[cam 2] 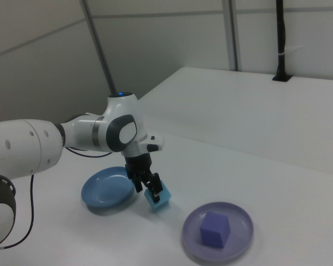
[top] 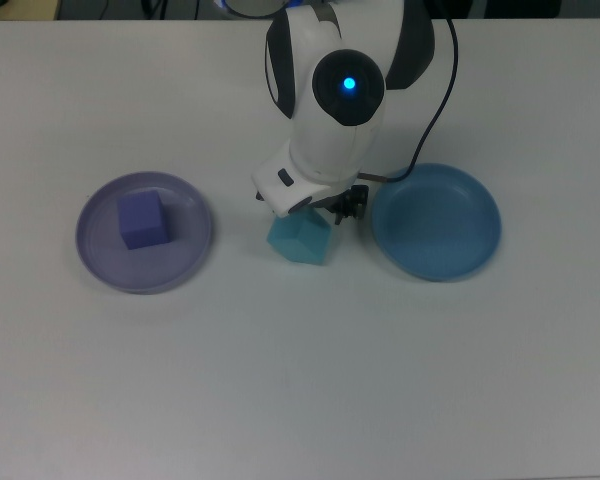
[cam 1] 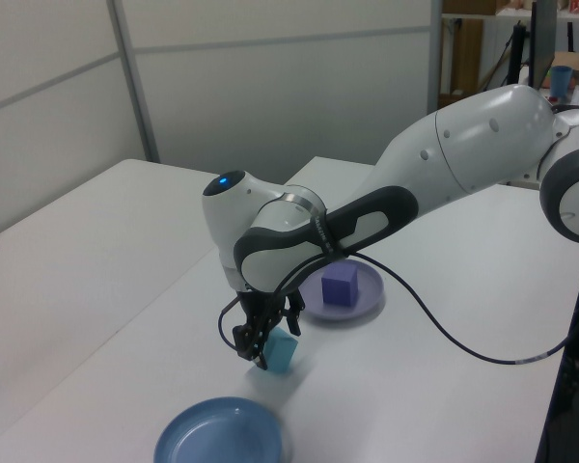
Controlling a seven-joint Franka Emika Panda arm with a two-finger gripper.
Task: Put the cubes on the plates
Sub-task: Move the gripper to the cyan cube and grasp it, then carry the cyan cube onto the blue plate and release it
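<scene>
Two cubes: purple-blue cube point(top: 141, 219) sits on lavender plate point(top: 102, 256) at top view's left. Gripper point(cam 2: 149, 191) is down at turquoise cube point(top: 302, 243), fingers straddling it, still open; cube looks tilted, on table. Blue plate point(top: 437, 222) lies just right of cube, empty.
</scene>
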